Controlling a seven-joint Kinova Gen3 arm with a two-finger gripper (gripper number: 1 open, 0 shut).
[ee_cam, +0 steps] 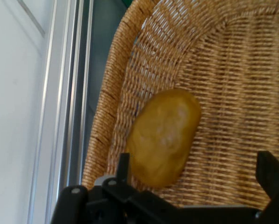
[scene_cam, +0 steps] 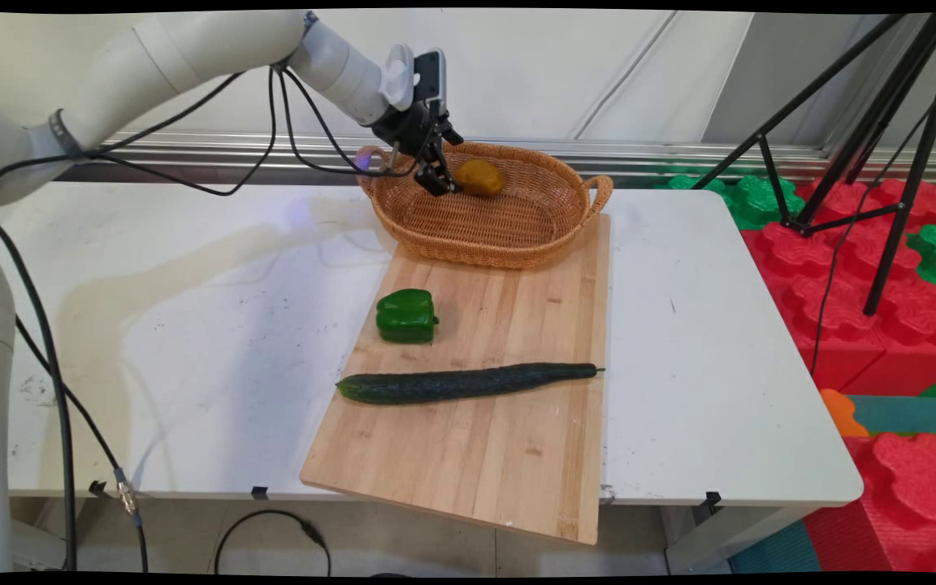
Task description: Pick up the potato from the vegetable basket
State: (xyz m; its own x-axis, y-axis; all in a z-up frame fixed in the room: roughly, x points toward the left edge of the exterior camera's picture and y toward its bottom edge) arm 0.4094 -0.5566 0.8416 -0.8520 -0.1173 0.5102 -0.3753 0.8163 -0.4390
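The arm reaches from the upper left, its end effector released and tilted down inside the basket, just beside the potato. The potato lies against the far wall; the basket floor stands open to its right.

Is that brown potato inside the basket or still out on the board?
Inside. The potato lies in the wicker basket against its far wall; the open pincer hangs beside it.

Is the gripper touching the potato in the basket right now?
Cannot tell. In the hand view the open gripper has one finger at the potato's edge, with no clear gap or contact.
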